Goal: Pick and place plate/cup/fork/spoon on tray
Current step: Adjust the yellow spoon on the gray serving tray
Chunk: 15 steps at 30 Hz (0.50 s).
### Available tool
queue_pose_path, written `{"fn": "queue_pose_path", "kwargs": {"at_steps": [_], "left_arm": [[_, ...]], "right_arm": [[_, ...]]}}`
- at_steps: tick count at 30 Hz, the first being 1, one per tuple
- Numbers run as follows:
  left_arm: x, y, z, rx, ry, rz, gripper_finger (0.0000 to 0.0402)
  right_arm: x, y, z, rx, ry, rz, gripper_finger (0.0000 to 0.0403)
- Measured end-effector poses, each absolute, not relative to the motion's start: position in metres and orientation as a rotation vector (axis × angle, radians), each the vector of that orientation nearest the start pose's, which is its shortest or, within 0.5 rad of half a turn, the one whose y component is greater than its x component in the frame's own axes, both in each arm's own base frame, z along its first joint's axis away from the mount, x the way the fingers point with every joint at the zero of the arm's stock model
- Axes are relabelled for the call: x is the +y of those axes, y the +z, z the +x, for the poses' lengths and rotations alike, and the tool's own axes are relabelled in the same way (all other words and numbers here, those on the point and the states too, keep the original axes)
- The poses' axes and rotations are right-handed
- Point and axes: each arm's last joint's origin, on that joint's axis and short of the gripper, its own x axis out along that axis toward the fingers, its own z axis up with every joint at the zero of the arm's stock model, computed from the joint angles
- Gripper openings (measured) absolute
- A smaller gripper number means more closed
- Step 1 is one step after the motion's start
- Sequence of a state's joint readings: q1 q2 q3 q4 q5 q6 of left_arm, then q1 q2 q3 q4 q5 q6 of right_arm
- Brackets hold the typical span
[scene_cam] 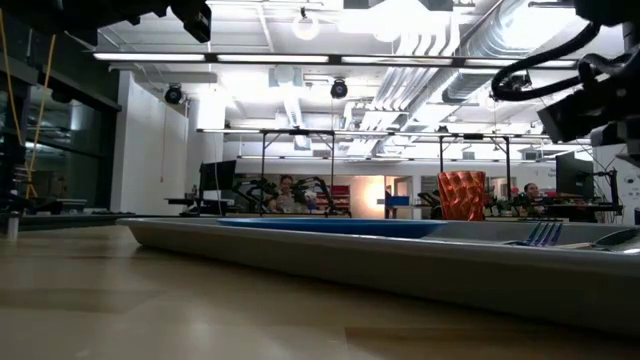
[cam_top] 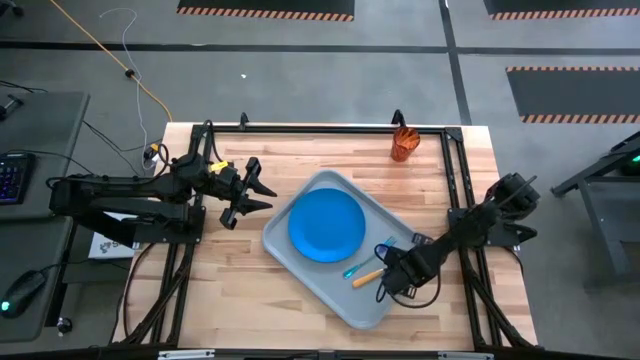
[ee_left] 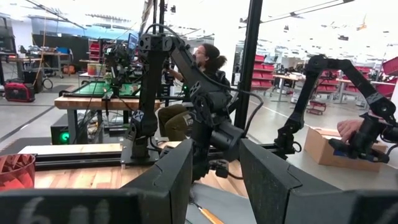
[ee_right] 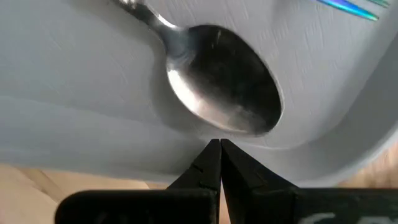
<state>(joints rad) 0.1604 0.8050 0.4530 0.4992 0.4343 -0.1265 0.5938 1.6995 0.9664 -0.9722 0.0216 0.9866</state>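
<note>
The grey tray (cam_top: pixel 300 262) lies aslant mid-table with the blue plate (cam_top: pixel 327 225) flat on it. The teal fork (cam_top: pixel 360 267) and the orange-handled spoon (cam_top: pixel 368 278) lie in the tray beside the plate. The spoon's silver bowl (ee_right: pixel 224 78) rests on the tray floor. The red-orange cup (cam_top: pixel 403 143) stands on the table at the far right. My right gripper (cam_top: pixel 387 287) is shut, low over the tray's right end, its tips (ee_right: pixel 219 149) just short of the spoon's bowl. My left gripper (cam_top: pixel 255 195) is open and empty, left of the tray. My right gripper's shut fingertips (ee_right: pixel 214 155) stand at the tray's inner wall (ee_right: pixel 124 134), just beside the spoon's bowl. I cannot tell whether they touch the tray. They do not hold the spoon.
Black frame rails (cam_top: pixel 320 127) run along the table's far, left and right edges. Bare wood lies left of and in front of the tray. People sit in the room beyond the table (ee_left: pixel 208 59), and a hand (ee_left: pixel 351 127) rests on a box.
</note>
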Motion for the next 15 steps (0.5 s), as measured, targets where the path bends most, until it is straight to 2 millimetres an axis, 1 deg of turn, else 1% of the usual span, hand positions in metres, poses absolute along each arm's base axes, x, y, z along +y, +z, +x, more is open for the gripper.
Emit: {"fn": "queue_pose_path", "kwargs": {"at_steps": [15], "left_arm": [[0.0168, 0.2797, 0.1803, -0.126, -0.282, -0.082, 0.0124]], "right_arm": [[0.1435, 0.1485, 0.2197, 1.572, -0.454, 0.153, 0.0]]}}
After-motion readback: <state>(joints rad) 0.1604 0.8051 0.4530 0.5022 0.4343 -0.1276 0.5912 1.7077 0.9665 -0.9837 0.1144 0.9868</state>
